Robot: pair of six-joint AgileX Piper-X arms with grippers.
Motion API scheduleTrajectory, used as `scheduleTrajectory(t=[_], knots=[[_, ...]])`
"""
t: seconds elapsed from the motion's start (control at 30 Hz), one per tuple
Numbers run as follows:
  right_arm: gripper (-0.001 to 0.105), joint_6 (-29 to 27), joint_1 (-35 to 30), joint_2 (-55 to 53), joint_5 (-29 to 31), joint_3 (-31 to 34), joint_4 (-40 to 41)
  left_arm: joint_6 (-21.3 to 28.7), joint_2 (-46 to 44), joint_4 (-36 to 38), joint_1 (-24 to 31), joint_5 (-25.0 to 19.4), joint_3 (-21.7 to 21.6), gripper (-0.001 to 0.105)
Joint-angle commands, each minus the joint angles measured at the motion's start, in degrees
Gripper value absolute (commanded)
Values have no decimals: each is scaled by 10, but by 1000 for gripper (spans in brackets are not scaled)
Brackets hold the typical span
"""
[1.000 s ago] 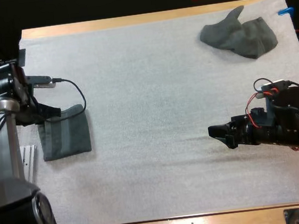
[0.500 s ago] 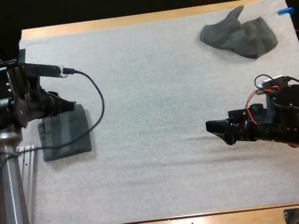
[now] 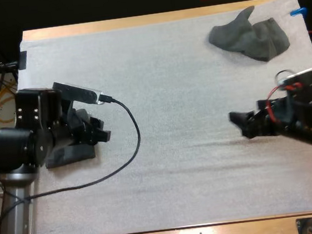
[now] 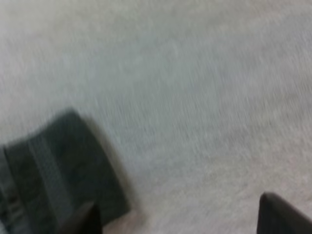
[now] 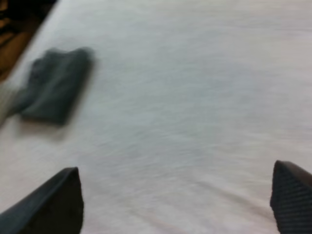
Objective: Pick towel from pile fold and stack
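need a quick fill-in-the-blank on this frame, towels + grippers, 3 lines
1. The crumpled towel sits at the far ____ corner of the mat.
2. The folded towel lies next to the ____ gripper.
3. The left gripper and right gripper are both ____ (open/shut).
Missing words: right; left; open.

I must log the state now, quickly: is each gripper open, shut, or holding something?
Left gripper: open, holding nothing.
Right gripper: open, holding nothing.

Light even, diffuse — white mat (image 3: 170,93) bright; soft shadow beside folded towel (image 4: 53,165); left wrist view dimmer, greyer.
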Motion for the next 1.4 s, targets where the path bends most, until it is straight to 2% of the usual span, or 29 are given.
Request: scheduleTrajectory(t=[0.0, 0.1, 0.2, 0.27, 0.37, 0.43, 0.6, 0.67, 0.8, 0.9, 1.03, 1.23, 1.37], knots=[[75, -26, -33, -1, 7, -1, 14, -19, -12, 10, -14, -5, -3, 62], [75, -73, -101, -1, 9, -1, 45, -19, -35, -5, -31, -48, -3, 62], [75, -130, -167, -1, 22, -1, 81, -18, -60, -31, -34, -58, -3, 62], [75, -134, -193, -5, 47, -1, 91, -10, -73, -48, -32, -65, -3, 62], [75, -134, -209, -17, 52, -1, 93, 4, -88, -78, -20, -88, 1, 62], [75, -146, -211, -31, 53, -1, 96, 12, -91, -86, 12, -103, 2, 62], [75, -163, -211, -64, 81, -1, 132, 13, -100, -86, 104, -95, 22, 62], [75, -163, -211, -74, 88, -1, 143, 12, -112, -89, 130, -66, 37, 62], [75, -159, -211, -101, 88, -1, 165, 17, -171, -99, 124, -20, 86, 62], [75, -121, -211, -137, 88, -1, 159, 25, -240, -99, 110, -20, 127, 62], [75, -122, -211, -211, 109, -1, 133, 25, -357, -116, 103, -19, 179, 62], [75, -148, -211, -321, 119, 7, 125, 30, -526, -156, 103, -10, 213, 62], [75, -147, -211, -389, 119, 25, 123, 34, -588, -132, 103, -10, 218, 62]])
